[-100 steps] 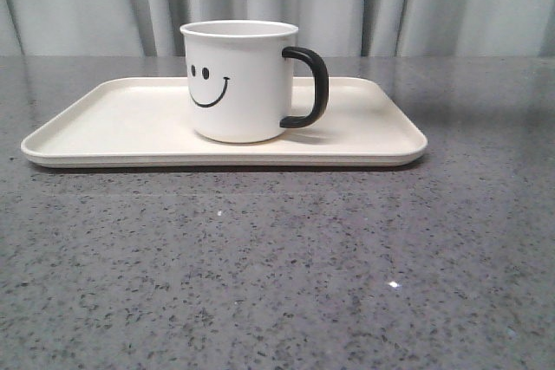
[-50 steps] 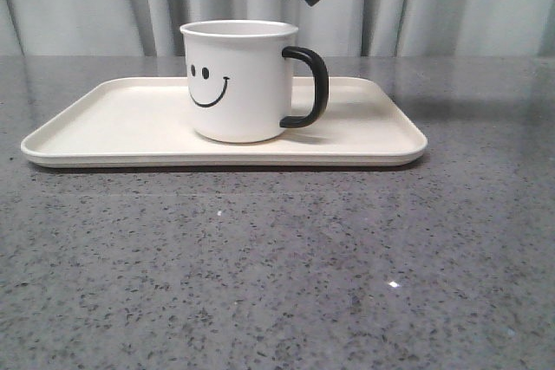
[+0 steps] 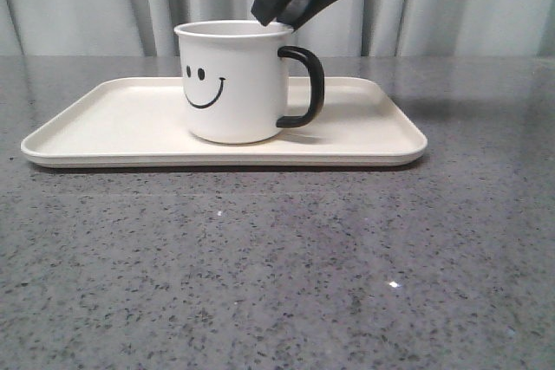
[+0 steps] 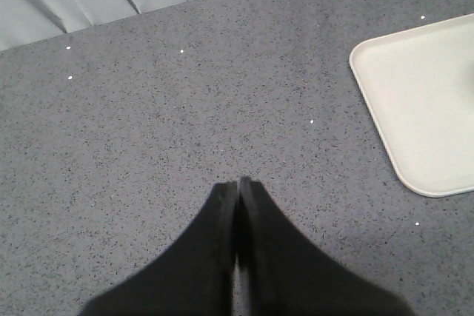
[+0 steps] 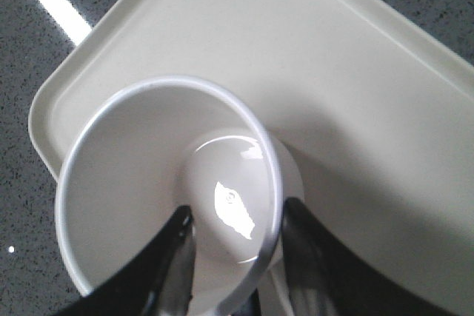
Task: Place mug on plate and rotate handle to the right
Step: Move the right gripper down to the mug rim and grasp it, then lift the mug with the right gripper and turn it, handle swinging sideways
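White mug stood on the plate, handle rightward; right gripper straddled its rim, parted, not yet clamped. Closing squarely should prevent tipping. Left gripper was closed, empty.

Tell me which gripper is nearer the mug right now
Right. The right gripper is at the mug, one finger inside and one outside the rim near the handle. The left gripper hangs shut over bare table beside the plate.
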You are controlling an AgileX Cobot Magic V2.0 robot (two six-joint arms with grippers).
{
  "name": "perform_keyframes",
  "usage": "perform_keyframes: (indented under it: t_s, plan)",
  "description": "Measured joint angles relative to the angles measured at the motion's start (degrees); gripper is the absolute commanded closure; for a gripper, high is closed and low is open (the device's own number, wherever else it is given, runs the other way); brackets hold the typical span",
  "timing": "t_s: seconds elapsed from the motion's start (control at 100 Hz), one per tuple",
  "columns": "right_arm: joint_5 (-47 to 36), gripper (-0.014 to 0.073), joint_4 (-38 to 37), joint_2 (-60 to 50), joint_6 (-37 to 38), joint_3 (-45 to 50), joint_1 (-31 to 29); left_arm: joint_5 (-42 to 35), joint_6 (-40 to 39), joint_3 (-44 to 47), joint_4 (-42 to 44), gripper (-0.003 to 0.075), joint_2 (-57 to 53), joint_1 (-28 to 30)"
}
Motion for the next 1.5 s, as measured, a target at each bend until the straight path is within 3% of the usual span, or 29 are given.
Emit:
perform_keyframes:
  t_s: [0.5, 0.71, 0.92, 1.21, 1.5]
  plan:
    - [-0.5, 0.0294, 0.1, 2.3, 0.0, 0.0, 0.5, 0.0, 0.0, 0.0, -0.1, 0.074, 0.0, 0.0]
    - [-0.5, 0.0466, 0.1, 2.3, 0.0, 0.0, 0.5, 0.0, 0.0, 0.0, -0.1, 0.074, 0.0, 0.0]
    - [-0.3, 0.072, 0.1, 2.5, -0.1, 0.0, 0.5, 0.0, 0.0, 0.0, -0.1, 0.074, 0.0, 0.0]
    - [1.7, 0.0706, 0.0, 2.7, -0.1, -2.2, 0.5, 0.0, 0.0, 0.0, -0.1, 0.074, 0.0, 0.0]
    - [9.5, 0.0706, -2.7, 2.8, -0.7, -19.6, 0.5, 0.0, 0.0, 0.0, -0.1, 0.074, 0.0, 0.0]
